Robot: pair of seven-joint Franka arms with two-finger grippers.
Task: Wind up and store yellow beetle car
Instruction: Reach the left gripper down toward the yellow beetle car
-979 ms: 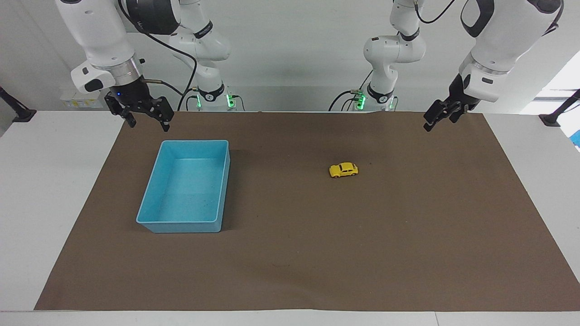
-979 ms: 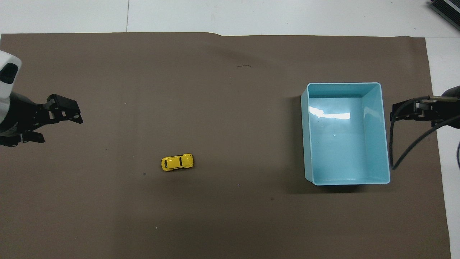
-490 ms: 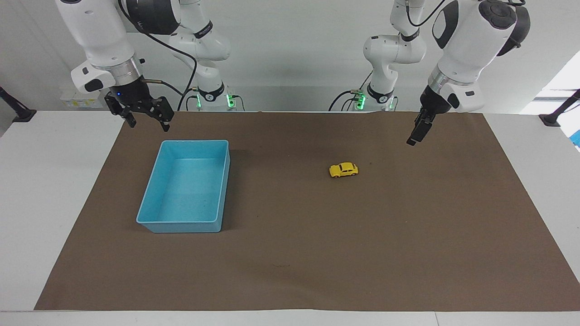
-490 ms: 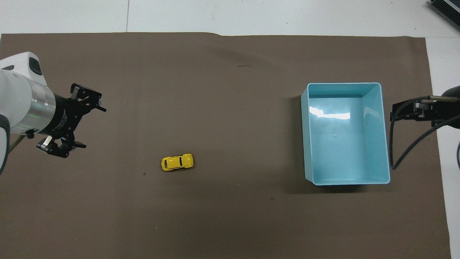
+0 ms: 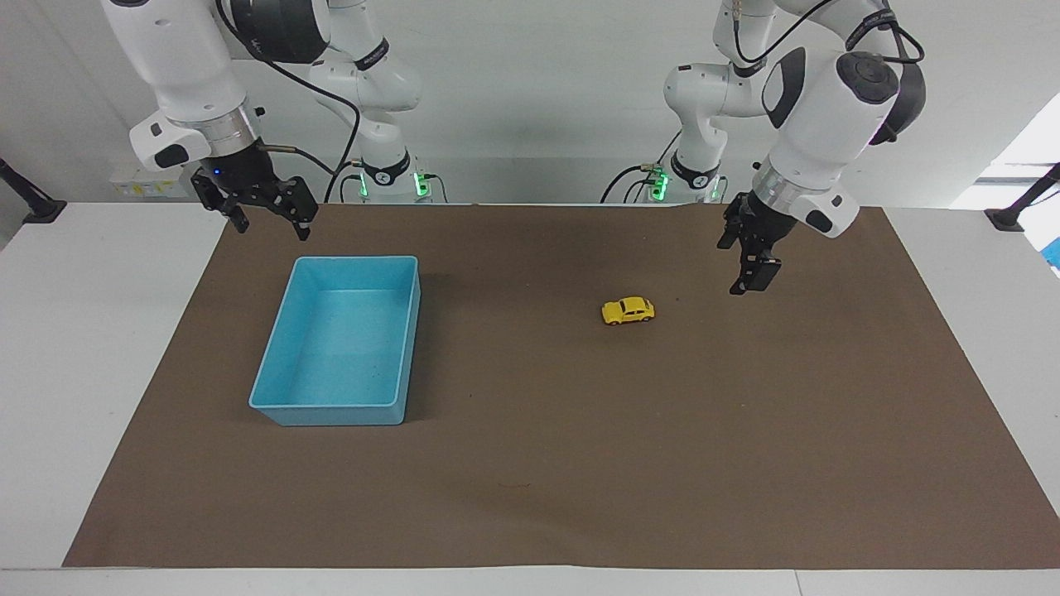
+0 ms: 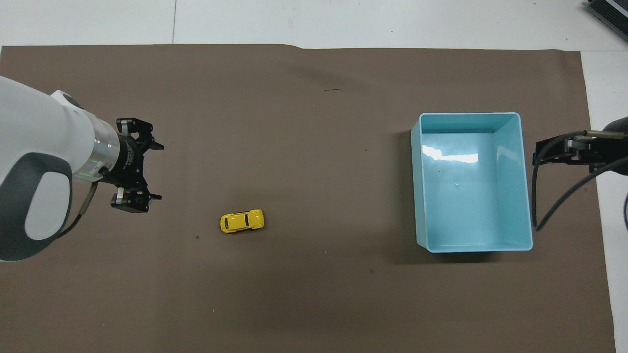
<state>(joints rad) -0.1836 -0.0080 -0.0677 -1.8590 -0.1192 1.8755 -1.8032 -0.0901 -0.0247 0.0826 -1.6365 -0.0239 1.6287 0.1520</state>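
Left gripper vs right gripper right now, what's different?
The left gripper hangs over bare mat beside the yellow beetle car, toward the left arm's end; the right gripper waits by the blue bin at its robot-side end. The left gripper points almost straight down in the facing view; the right gripper does too. Shared: both are open and empty, touching nothing.

One yellow beetle car (image 5: 628, 311), one blue bin (image 5: 338, 341), one brown mat (image 5: 580, 463), two hands.

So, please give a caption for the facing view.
Left hand open above the mat near the yellow beetle car; blue bin empty.
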